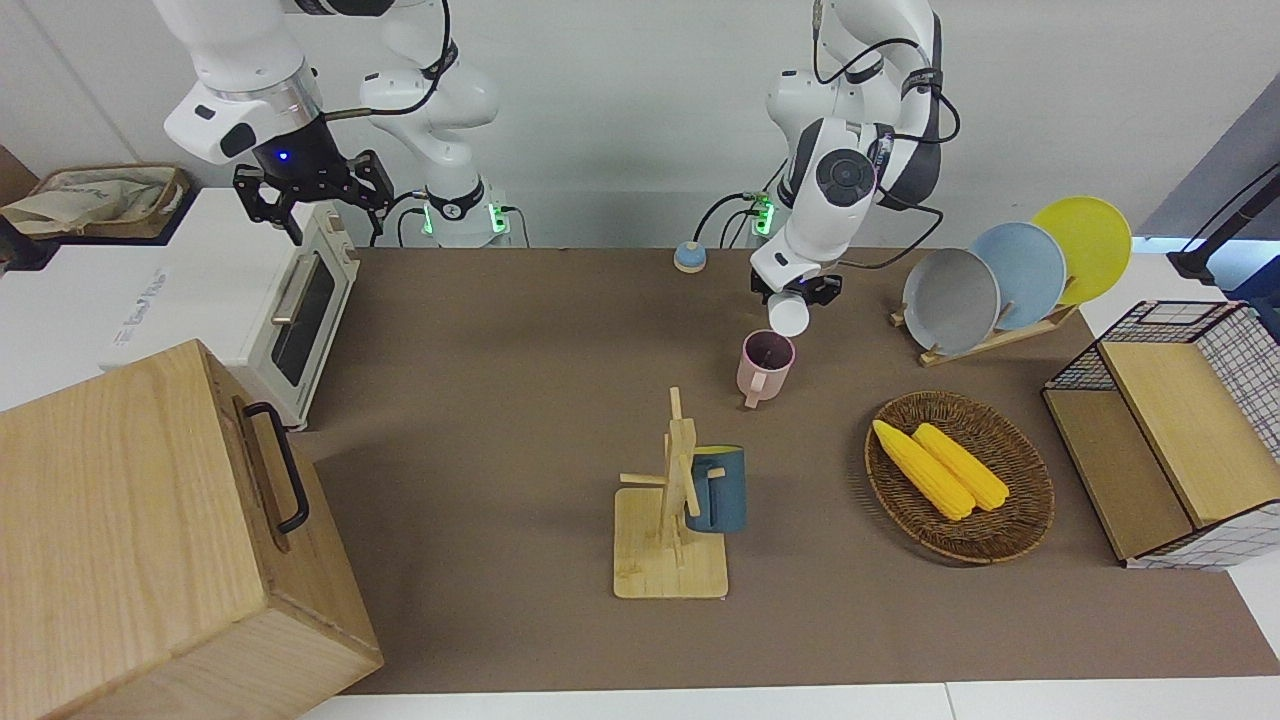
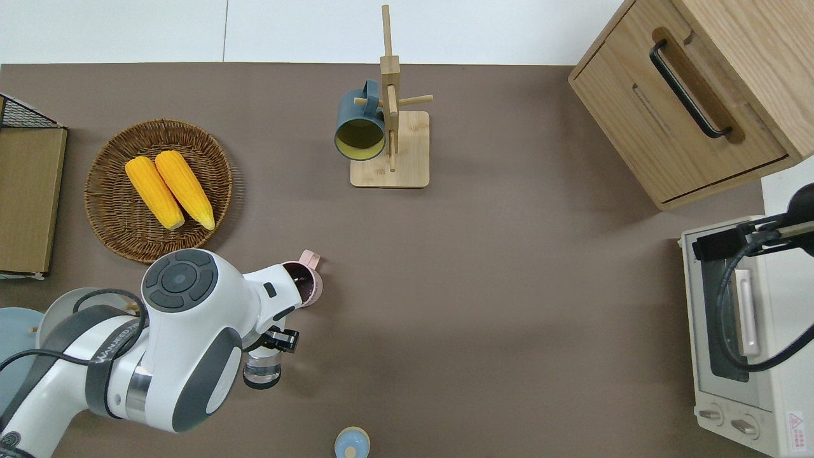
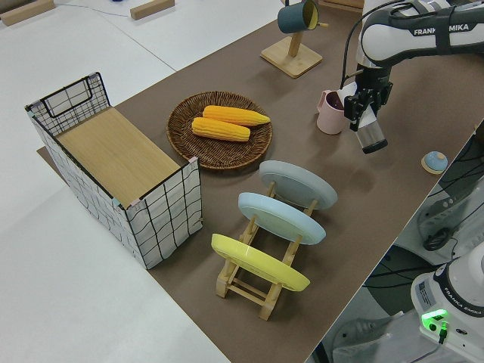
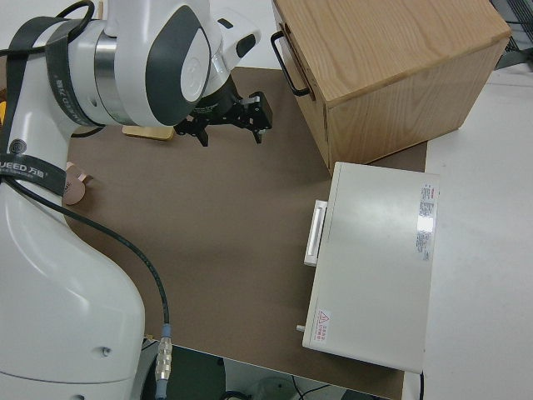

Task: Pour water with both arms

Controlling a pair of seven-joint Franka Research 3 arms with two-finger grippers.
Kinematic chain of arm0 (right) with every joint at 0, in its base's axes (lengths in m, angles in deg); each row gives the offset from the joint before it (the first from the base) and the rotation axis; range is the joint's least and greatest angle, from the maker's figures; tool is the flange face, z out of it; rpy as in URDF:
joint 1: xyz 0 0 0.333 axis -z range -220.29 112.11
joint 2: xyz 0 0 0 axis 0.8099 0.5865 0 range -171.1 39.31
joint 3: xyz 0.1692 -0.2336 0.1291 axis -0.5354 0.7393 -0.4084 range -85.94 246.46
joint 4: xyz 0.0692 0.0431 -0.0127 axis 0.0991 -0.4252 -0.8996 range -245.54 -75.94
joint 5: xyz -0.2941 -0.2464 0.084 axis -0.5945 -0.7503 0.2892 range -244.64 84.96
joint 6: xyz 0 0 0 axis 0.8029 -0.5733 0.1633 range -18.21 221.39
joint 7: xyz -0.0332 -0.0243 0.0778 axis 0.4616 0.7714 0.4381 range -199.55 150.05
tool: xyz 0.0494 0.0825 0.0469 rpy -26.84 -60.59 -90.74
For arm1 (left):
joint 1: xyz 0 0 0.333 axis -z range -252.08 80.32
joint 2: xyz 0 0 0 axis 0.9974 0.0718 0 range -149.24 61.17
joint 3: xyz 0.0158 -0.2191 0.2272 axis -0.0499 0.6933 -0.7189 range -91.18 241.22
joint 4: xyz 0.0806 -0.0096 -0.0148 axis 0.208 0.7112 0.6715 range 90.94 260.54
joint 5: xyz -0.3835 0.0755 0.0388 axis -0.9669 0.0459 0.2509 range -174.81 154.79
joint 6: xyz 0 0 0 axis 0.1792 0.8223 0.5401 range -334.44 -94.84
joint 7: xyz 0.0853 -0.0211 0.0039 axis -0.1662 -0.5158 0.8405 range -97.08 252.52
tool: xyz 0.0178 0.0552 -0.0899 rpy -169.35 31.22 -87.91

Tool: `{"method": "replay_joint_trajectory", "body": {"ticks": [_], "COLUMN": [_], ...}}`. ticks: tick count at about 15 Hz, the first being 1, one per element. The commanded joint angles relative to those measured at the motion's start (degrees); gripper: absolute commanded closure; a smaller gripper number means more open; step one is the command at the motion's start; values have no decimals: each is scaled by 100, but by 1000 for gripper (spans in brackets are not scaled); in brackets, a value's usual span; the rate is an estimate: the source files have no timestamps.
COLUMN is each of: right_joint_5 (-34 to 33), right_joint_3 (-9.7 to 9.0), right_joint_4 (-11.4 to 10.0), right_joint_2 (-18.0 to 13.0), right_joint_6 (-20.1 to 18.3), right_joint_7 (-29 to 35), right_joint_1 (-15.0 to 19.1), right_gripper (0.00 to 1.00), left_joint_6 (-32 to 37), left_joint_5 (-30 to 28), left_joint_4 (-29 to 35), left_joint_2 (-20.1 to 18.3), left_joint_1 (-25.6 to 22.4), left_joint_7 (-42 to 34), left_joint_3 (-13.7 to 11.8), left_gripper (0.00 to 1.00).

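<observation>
Glossy white arms, black fingers

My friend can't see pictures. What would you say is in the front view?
The left gripper holds a small clear bottle with a white top tilted over a pink mug on the brown table, while the right arm is parked. Farther from the robots stand a wooden mug tree with a blue mug and a wicker basket holding two corn cobs.
</observation>
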Motion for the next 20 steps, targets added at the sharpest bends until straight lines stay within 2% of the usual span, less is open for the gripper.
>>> {"method": "replay_joint_trajectory", "body": {"ticks": [1,9,20], "right_joint_5": [30,30,30], "right_joint_3": [-16,-16,-16], "right_joint_4": [-85,-85,-94], "right_joint_2": [-96,-96,-104], "right_joint_6": [5,5,5], "right_joint_7": [24,24,24], "right_joint_1": [10,10,10], "right_gripper": [11,11,11], "left_joint_6": [419,517,420], "left_joint_5": [134,178,266], "left_joint_4": [-286,-347,-365], "left_joint_2": [2,-7,-104], "left_joint_1": [82,91,82], "left_joint_7": [209,622,710], "left_joint_3": [-54,-46,16], "left_gripper": [1000,1000,1000]}}
